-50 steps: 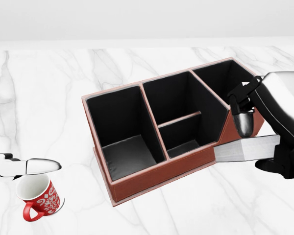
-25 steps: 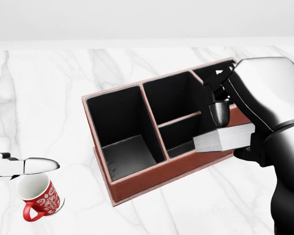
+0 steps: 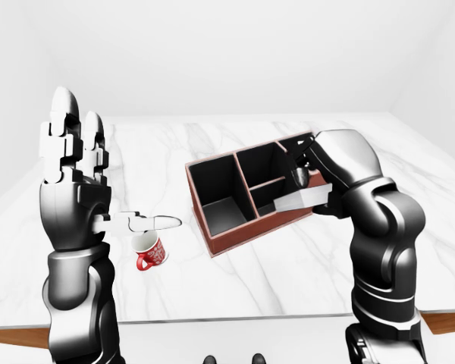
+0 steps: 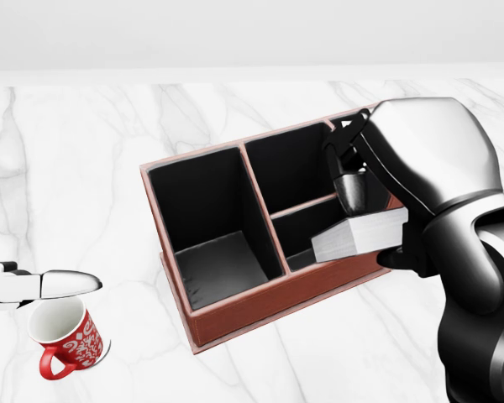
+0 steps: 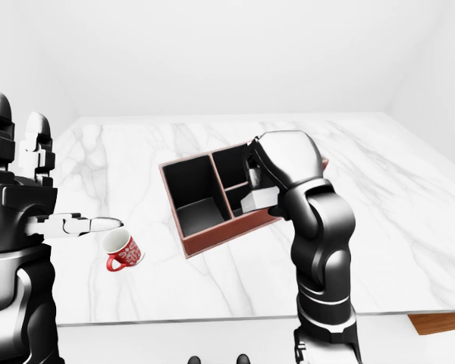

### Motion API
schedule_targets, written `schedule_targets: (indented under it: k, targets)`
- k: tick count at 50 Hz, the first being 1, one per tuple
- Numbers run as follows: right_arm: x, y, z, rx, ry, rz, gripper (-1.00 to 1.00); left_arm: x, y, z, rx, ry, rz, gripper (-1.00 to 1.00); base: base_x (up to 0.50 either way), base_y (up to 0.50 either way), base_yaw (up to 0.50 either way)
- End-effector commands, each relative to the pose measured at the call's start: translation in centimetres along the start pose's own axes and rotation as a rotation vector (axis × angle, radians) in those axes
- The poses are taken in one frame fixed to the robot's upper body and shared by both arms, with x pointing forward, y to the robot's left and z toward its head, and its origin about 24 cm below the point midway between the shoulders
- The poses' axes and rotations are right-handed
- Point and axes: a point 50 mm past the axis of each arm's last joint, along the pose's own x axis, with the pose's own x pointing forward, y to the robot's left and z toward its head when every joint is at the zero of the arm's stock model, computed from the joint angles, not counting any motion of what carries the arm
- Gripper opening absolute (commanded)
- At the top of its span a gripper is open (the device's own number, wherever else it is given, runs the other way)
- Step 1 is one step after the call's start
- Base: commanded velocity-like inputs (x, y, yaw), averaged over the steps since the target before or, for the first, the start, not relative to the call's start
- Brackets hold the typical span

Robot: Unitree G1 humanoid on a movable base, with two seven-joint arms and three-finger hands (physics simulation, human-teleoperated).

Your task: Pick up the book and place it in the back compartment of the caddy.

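The caddy (image 4: 235,306) is a red-brown box with black compartments on the marble table. My right hand (image 4: 363,214) is shut on the book (image 4: 357,236), a flat block with white page edges, and holds it level over the caddy's right part, above the small near compartment. The hand and forearm hide the caddy's far right compartment. In the left-eye view the book (image 3: 299,199) hangs above the caddy (image 3: 227,235). My left hand (image 3: 72,163) is raised upright with open fingers, off to the left of the table, holding nothing.
A red mug (image 4: 65,339) with a white pattern stands on the table at the lower left, under my left thumb (image 4: 59,284). The marble table (image 4: 92,168) stretches around the caddy. Its near edge (image 3: 235,318) shows in the left-eye view.
My right hand has carried the book leftward, from beside the caddy's right end to over its right compartments. The left hand, mug and caddy have not moved.
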Motion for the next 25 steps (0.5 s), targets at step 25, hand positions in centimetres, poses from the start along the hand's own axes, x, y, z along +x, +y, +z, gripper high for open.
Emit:
schedule_targets:
  k: [25]
  targets:
    - [4.2,1.9,-0.9,0.067,-0.003,0.155,-1.0,0.1,0.1,0.2,0.0,-0.01,0.004,1.0,0.0,0.0,0.0]
